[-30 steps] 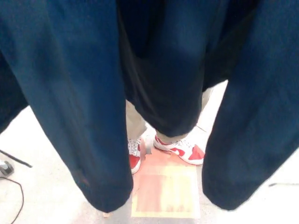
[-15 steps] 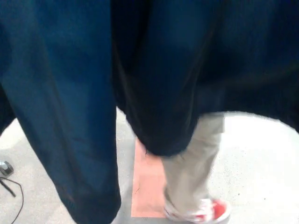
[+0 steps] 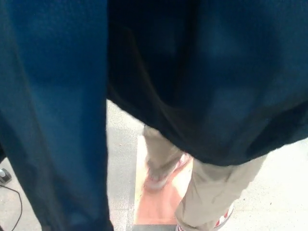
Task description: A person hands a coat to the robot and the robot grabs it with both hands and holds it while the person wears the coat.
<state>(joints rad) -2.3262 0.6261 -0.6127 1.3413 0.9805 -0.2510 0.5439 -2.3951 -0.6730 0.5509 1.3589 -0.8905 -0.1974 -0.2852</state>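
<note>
The dark navy cloth coat (image 3: 53, 120) hangs lengthwise straight down before me, filling my view, with the person's beige trouser legs (image 3: 211, 192) just beyond its hem. Neither of my hands shows, so I cannot tell their grip or which is nearer.

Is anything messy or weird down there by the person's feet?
Nothing looks spilled or broken. The dark blue coat hangs in front of the camera and hides most of the view. Below it show the person's tan trousers, a blurred red and white shoe, and an orange patch on the floor. No robot hand shows.
</note>
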